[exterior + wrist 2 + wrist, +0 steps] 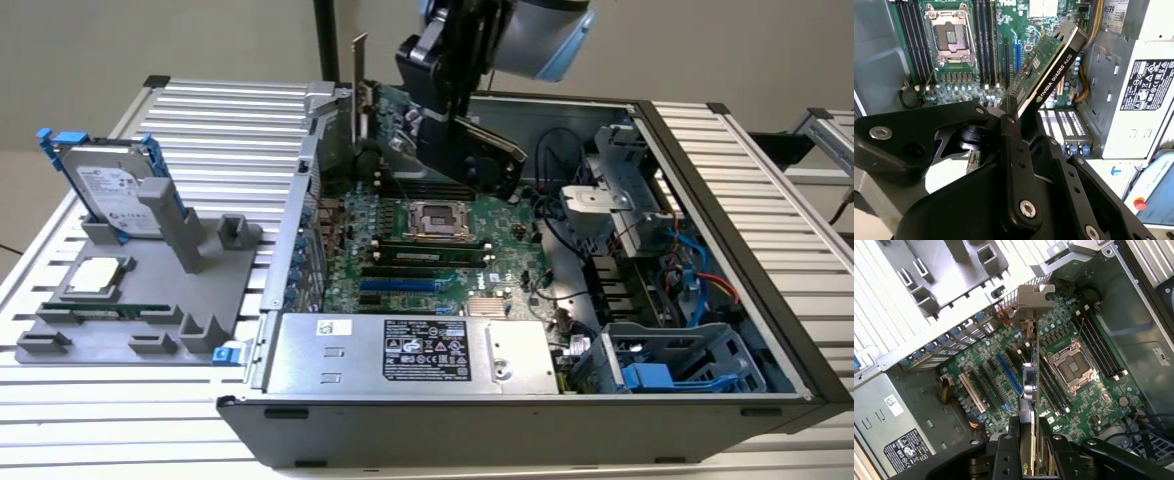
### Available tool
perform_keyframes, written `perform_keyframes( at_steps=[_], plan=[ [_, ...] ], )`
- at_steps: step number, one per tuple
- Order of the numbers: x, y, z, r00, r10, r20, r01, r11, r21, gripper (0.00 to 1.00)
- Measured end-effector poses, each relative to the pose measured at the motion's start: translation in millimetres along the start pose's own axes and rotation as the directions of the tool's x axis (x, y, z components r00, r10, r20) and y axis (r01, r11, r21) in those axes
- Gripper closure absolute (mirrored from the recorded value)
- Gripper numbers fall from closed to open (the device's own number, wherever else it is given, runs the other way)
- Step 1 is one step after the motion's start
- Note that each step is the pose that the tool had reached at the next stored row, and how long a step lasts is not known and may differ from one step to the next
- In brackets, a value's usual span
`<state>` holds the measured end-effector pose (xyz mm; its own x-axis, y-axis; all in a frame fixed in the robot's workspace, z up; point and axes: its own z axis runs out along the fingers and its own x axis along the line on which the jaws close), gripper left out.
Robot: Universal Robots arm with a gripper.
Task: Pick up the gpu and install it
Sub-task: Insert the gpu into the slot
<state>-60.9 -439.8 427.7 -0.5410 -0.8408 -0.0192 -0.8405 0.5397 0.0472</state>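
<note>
A: Status?

B: End effector (1029,442) pinching the gpu (1049,65). Held tilted above the motherboard (427,260), inside the open case (747,200), not yet seated.

A: Best handling?

B: Probably: level the card, square its lower edge to the expansion slots (1009,372), aim the silver bracket (1031,297) at the rear wall, then press evenly and never force it.

A: Count?

B: One gpu, one processor socket (434,220) and, out on the grey fixture (200,300), one hard drive (114,185) and one memory stick (107,310).

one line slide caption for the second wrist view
Black pincer clamped on the thin flat green-and-black gpu, held above the green motherboard.
</note>
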Motion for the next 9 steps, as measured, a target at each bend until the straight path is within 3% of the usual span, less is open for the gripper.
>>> perform_keyframes(
  at_steps=[9],
  plan=[
    [0.0,0.0,0.0,0.9976,-0.07,-0.0032,0.07,0.9976,-0.0014,1.0]
  ],
)
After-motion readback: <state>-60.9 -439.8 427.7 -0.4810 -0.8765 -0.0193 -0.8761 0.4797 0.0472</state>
